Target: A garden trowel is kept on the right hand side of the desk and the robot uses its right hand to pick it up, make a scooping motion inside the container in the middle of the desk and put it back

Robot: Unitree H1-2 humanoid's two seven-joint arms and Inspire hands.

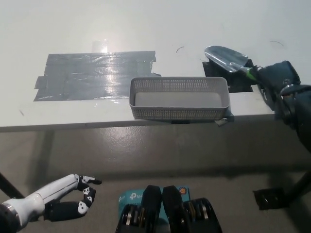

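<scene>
Your black right hand (pixel 282 83) is clamping the handle of the silver-bladed garden trowel (pixel 224 57) at right, blade hanging just beyond the grey mesh container (pixel 179 112) mid-frame, likely lining up 1 scoop. Your white left hand (pixel 60 199) is idling lower left, loosely curled, empty.

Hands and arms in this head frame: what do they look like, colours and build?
The left hand is white, on a smooth rounded white forearm; its fingers carry black sections and dark tips. The right hand is black to dark grey, blocky and bulkier, on a black arm. No cables or markings show clearly enough to tell.
</scene>
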